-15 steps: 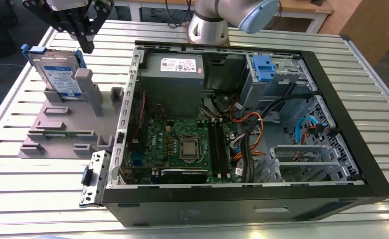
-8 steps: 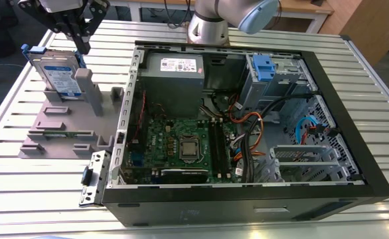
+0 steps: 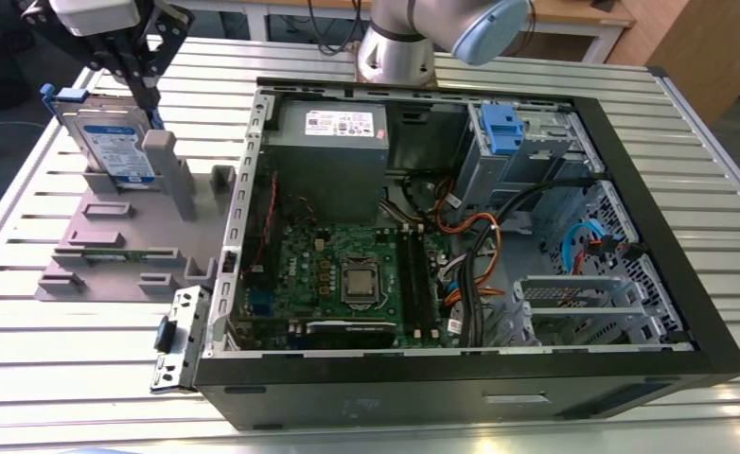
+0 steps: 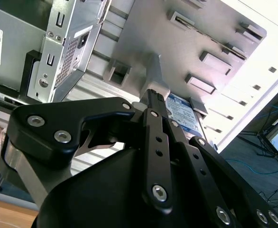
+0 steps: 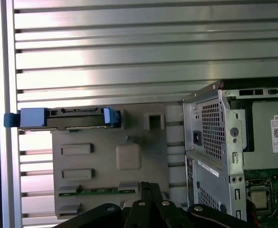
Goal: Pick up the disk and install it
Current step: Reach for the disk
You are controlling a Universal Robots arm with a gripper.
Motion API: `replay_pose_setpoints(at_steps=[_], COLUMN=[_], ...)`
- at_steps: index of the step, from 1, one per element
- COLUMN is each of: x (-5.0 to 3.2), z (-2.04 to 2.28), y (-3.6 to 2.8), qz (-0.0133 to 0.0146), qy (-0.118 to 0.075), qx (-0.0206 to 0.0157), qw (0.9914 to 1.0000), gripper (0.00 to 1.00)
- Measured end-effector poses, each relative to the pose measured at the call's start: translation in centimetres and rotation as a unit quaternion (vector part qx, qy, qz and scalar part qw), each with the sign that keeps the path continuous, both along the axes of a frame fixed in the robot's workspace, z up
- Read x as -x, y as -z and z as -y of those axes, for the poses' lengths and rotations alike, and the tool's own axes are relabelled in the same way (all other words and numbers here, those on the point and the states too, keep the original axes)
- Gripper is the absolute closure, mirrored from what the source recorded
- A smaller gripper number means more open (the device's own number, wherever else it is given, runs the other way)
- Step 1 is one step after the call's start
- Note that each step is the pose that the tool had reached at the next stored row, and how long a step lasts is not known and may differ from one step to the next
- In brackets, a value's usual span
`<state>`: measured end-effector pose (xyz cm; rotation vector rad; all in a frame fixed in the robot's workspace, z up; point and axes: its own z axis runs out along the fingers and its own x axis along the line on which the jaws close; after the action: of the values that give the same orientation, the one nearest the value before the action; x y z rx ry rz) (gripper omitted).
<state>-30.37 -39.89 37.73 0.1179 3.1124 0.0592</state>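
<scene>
One disk (image 3: 115, 142) stands upright in the single grey holder (image 3: 117, 248). One gripper (image 3: 147, 90) hangs just above the holder, jaws pinched together on nothing. One open PC case (image 3: 471, 383) sits beside the holder.

The arm (image 3: 398, 45) in the exterior view is your usual brushed-silver tube, with a rounded pale blue cap (image 3: 491, 28) on the joint at the top middle of the frame. In the upper left, the gripper (image 3: 147, 90) is black linkage bars under a blocky white-grey body. The second wrist view shows matte black plates and slim bars with little holes, pinned by shiny silver socket-head screws (image 4: 159, 192).
</scene>
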Motion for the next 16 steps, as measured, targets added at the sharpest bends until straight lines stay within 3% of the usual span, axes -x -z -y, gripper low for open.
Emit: replay_pose_setpoints(at_steps=[16], x=[0.59], z=[0.00], y=[0.08], qz=[0.0000], qy=[0.000], qx=[0.0000], qw=[1.00000], gripper=[0.89])
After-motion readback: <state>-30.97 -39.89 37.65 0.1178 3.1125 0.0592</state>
